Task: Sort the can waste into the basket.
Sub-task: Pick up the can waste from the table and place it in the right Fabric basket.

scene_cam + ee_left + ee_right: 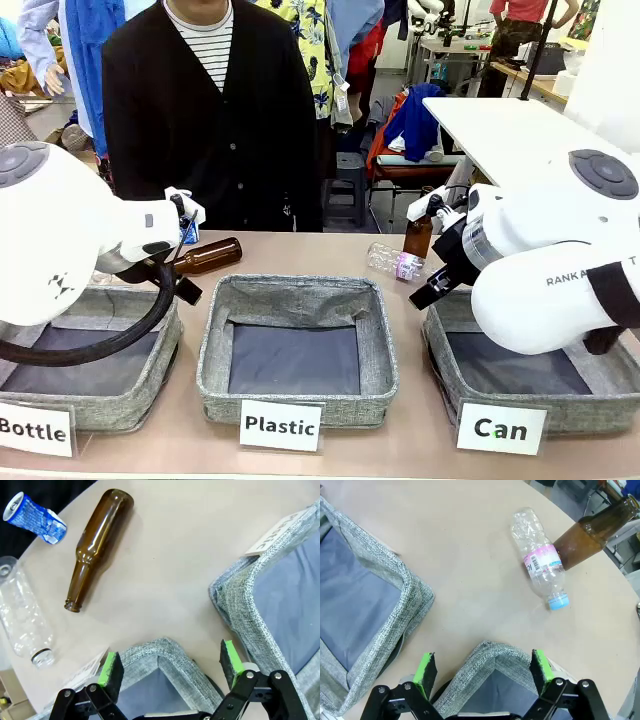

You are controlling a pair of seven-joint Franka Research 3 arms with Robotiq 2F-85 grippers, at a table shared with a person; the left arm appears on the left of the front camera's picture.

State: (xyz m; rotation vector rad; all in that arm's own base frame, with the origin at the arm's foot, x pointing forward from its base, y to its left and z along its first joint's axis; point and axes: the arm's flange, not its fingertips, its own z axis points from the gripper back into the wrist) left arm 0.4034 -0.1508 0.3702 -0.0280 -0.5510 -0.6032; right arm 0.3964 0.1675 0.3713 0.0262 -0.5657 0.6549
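A blue can with white print stands upright at the table's far edge, close to a person's dark cardigan. In the front view this blue can peeks out behind my left wrist. The grey woven basket behind the white "Can" card stands at the right, and nothing lies on its visible dark liner. My right gripper hangs open over the far corner of that basket. My left gripper is open above a corner of the "Bottle" basket, with nothing between its fingers.
A brown glass bottle and a clear plastic bottle lie near the blue can. A pink-labelled plastic bottle lies by another brown bottle. The "Plastic" basket stands in the middle. A person stands across the table.
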